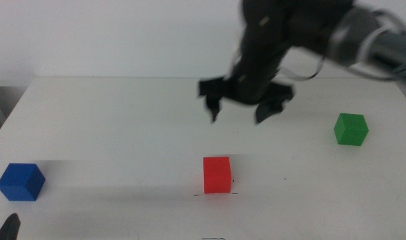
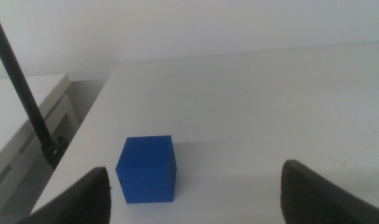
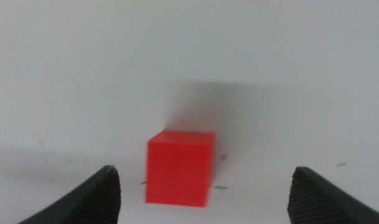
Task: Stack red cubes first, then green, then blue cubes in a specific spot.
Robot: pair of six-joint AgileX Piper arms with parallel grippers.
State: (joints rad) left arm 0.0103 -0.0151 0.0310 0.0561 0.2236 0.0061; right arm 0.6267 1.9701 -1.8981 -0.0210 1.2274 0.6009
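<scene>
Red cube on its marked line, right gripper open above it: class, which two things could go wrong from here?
1. The right gripper hangs open above the table behind the red cube; a careless swing toward the green cube might nudge the red cube off the dark line.
2. The blue cube sits near the table's left edge, by the waiting left gripper; a clumsy grasp could push it off.

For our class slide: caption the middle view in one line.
Right gripper hangs open above the red cube on the marked spot; green cube and blue cube wait.
</scene>
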